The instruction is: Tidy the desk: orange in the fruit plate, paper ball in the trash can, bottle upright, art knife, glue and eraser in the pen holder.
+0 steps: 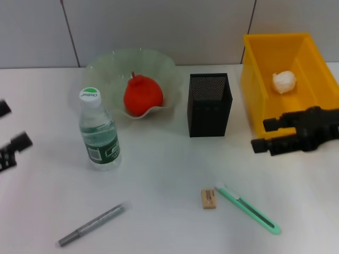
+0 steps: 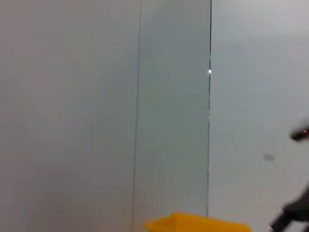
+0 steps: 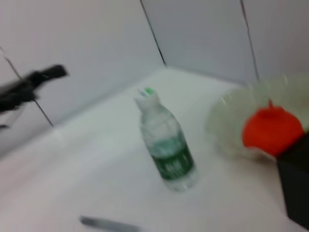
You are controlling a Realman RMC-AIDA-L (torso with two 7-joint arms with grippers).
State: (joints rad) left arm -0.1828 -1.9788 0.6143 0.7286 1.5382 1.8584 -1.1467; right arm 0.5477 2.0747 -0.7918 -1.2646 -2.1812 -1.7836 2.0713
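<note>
your right gripper (image 1: 259, 135) – fingers spread, empty, beside yellow trash bin (image 1: 253, 79) | left gripper (image 1: 11, 132) – can't tell, desk's left edge | bottle (image 1: 99, 130) upright | eraser (image 1: 209, 199) touching green art knife (image 1: 248, 209)

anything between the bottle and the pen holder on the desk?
Yes. In the head view the fruit plate with the orange sits between the bottle and the pen holder, set slightly farther back.

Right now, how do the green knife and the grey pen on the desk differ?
The knife is green and lies near the eraser, on the robot's right. The pen is grey, alone on the left in front of the bottle. They slant opposite ways. Both lie flat, outside the holder.
</note>
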